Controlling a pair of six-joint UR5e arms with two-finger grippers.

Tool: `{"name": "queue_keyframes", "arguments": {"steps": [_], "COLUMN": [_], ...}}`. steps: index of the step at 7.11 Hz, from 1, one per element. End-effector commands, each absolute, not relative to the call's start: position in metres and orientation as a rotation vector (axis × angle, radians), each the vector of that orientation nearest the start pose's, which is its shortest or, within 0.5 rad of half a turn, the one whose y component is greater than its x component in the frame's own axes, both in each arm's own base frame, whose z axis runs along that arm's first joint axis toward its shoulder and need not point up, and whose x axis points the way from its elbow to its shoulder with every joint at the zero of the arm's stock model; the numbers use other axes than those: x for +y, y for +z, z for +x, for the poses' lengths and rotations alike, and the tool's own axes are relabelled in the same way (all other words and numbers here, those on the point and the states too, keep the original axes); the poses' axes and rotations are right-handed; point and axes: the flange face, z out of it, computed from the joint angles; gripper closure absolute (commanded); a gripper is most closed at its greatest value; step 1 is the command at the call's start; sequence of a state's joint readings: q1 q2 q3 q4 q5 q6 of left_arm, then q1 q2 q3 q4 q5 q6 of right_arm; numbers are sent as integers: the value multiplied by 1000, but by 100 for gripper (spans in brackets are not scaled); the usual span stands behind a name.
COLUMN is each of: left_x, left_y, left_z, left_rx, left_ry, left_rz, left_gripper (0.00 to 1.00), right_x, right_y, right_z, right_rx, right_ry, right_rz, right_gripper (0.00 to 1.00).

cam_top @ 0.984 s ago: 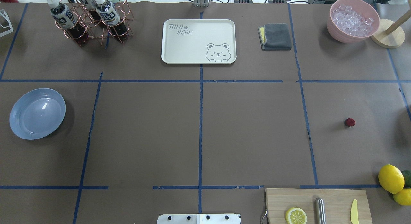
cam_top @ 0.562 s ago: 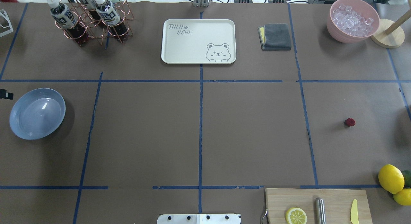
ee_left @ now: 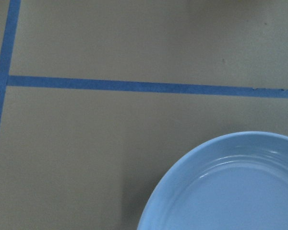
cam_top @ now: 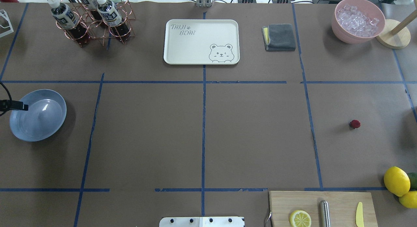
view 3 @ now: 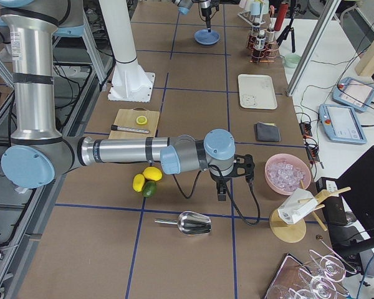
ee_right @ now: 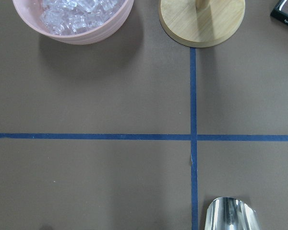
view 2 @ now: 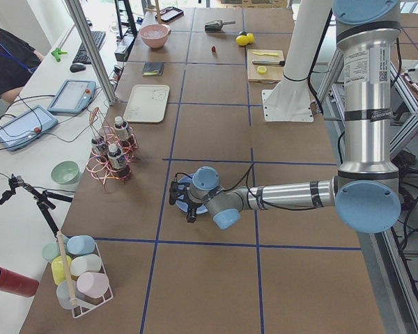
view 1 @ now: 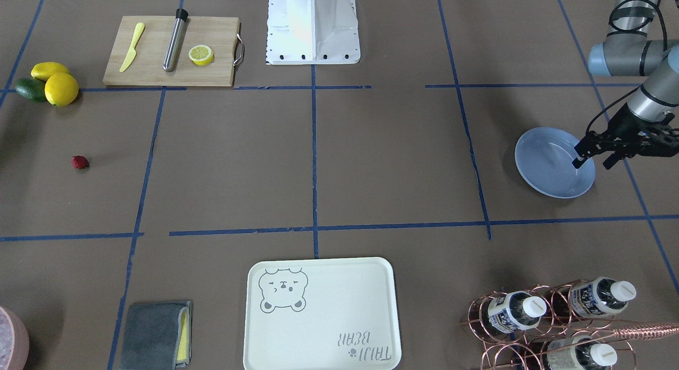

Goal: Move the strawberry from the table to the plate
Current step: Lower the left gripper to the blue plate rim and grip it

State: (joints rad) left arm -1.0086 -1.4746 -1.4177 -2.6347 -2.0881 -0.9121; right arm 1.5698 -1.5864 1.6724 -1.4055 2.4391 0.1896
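The strawberry (cam_top: 355, 124), small and dark red, lies alone on the brown table (cam_top: 254, 139) at the right, far from my left arm; the front view shows the strawberry (view 1: 79, 162) too. The light blue plate (cam_top: 39, 126) sits at the table's left edge with nothing in it. My left gripper (view 1: 593, 163) hangs open and holds nothing over the plate's (view 1: 546, 171) outer rim, and one of its fingers (cam_top: 18, 106) pokes into the overhead view. My right gripper (view 3: 234, 184) shows only in the right side view, past the lemons; it is open and empty.
A cream bear tray (cam_top: 202, 41) lies at the back centre, a copper bottle rack (cam_top: 91, 21) back left, and a grey cloth (cam_top: 279, 37) and pink ice bowl (cam_top: 358, 20) back right. A cutting board (cam_top: 338, 201) and lemons (cam_top: 396, 180) lie front right. A metal scoop (ee_right: 230, 215) lies under the right wrist.
The left gripper's finger has come in from the overhead view's left edge and moved right, over the plate's rim. The strawberry and plate have not moved.
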Motion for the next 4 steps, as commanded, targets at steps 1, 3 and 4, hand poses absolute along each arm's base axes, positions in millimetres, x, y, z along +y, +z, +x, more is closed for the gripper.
{"name": "queue_keyframes", "arguments": {"steps": [1, 3, 4], "left_x": [-441, -439, -438], "left_y": [671, 672, 672], "left_z": [186, 185, 185], "left_rx": [885, 884, 880], "left_ry": [-97, -94, -74], "left_rz": [269, 269, 278], "left_gripper": [33, 65, 73], "right_x": [-500, -500, -500], "right_y": [587, 586, 587], "right_z": [56, 56, 56], "right_rx": [-887, -885, -884], "right_ry": [61, 61, 62], "right_rz": [159, 161, 159], "right_gripper": [0, 0, 0]}}
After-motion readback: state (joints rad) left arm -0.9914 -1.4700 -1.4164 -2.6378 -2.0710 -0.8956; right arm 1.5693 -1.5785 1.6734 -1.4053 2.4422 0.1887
